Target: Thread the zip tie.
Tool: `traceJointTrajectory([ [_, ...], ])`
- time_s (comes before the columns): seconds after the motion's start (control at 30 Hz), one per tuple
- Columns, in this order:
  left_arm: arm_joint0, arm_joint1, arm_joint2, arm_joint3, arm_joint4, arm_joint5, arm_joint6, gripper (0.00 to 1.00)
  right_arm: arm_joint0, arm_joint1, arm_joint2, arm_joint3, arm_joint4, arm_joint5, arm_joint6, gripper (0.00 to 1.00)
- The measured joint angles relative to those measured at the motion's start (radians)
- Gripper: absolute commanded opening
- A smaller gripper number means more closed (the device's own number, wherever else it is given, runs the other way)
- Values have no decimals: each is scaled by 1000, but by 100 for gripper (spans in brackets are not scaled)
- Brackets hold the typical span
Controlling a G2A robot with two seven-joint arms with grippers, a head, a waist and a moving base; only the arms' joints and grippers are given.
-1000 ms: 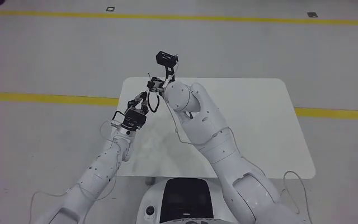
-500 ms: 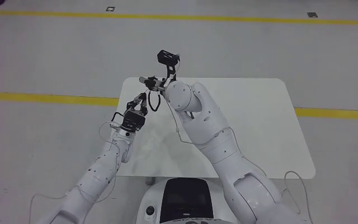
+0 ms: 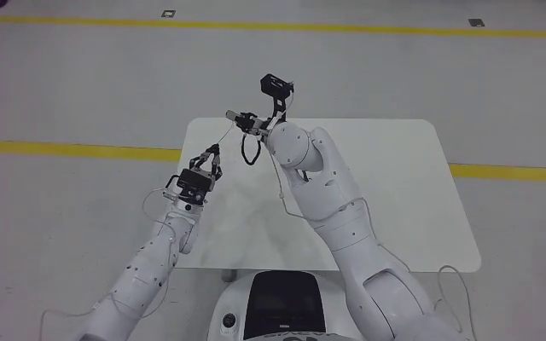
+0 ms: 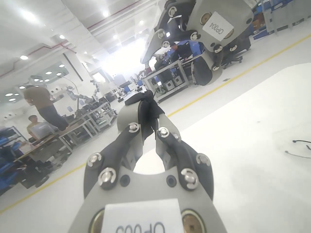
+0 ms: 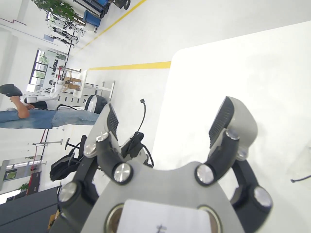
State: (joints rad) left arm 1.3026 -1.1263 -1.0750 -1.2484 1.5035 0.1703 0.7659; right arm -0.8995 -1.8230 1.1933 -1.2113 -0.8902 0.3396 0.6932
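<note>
Top view: left gripper [image 3: 207,156] by the left edge and right gripper [image 3: 235,116] at the far edge of the white rounded-corner table [image 3: 384,187], both over its far left corner; wide tabletop off to the right. Left jaws pressed together, pinching one thin black zip tie [image 5: 144,112]. Runs slantwise from the left gripper toward the right one, head end free. Right jaws spread wide. Two thin black strands [image 4: 302,141] lying on the table.
</note>
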Motion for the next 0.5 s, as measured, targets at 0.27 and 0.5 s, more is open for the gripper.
traceJointTrajectory([
  [0.27,1,0,-1,-4,-1,-3,-1,0,0,0,-1,0,0,0,0,100],
  [0.5,-6,8,-65,9,-91,-108,-67,0,-46,24,89,-37,46,-50,1,100],
])
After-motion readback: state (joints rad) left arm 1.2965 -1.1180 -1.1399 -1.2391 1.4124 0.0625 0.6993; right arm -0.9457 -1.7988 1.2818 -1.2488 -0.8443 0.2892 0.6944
